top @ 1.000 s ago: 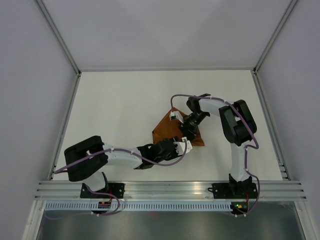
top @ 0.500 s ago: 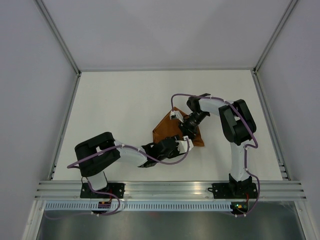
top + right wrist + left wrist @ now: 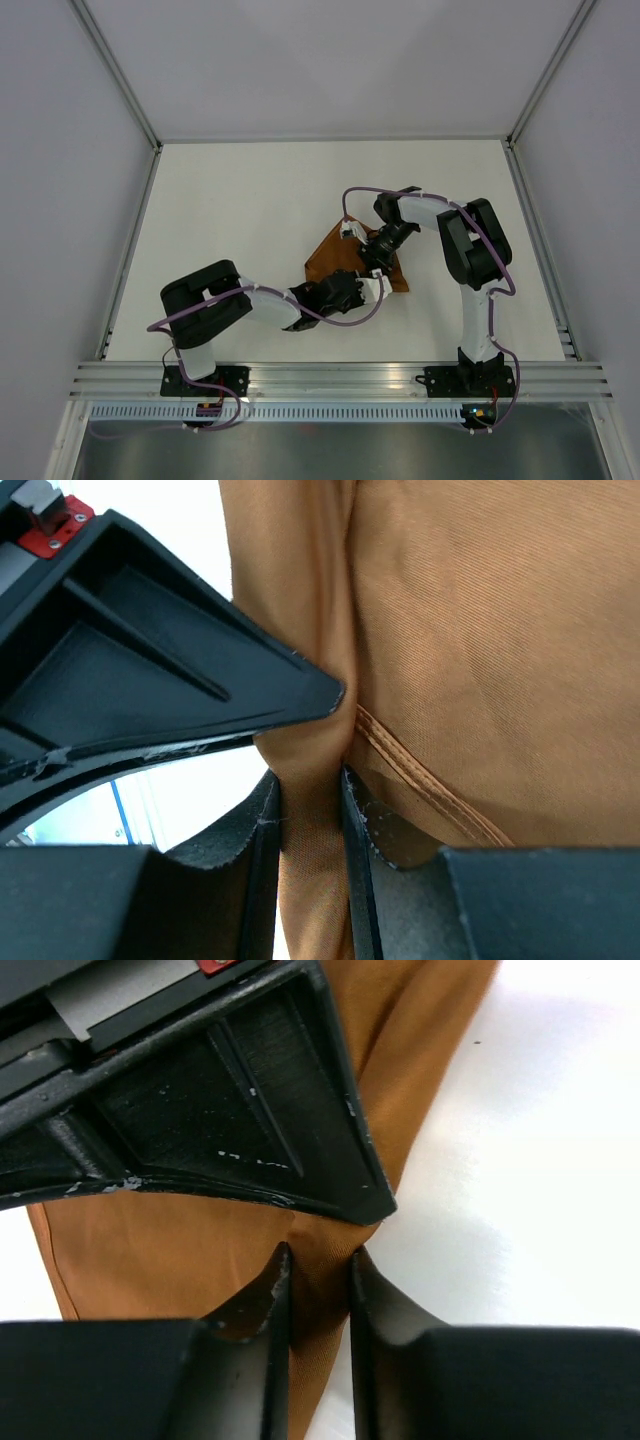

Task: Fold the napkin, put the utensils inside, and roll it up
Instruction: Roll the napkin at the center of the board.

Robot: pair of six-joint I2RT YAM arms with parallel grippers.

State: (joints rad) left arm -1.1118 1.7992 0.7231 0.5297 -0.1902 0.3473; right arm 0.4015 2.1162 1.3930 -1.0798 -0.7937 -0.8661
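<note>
From above, I am seeing the napkin point(image 3: 328, 255) lying as a folded rust-orange triangle near the middle of the tabletop point(image 3: 240, 200), with both arms reaching in over its near right side. The left hand point(image 3: 370, 287) is sitting at the near edge of the cloth and the right hand point(image 3: 372, 262) just beyond it, the two very close together. I am reading that as a shared hold along one side, so the cloth can be lifted or turned evenly instead of being dragged by a single corner. On the left wrist view, the left hand point(image 3: 320, 1272) is pinching a narrow ridge of napkin point(image 3: 150, 1250) right at the border with bare tabletop point(image 3: 520, 1160); the cloth is filling the slim gap between its fingers point(image 3: 272, 1290), so it is gripping the edge. On the right wrist view, the right hand point(image 3: 310, 800) is likewise clamping a raised pleat of napkin point(image 3: 470, 630), with a stitched hem point(image 3: 420, 775) running just beside its fingers point(image 3: 262, 830). I am not finding the knife in any view, so I cannot tell whether it is already inside; I am judging this to be a folding or rolling move.
</note>
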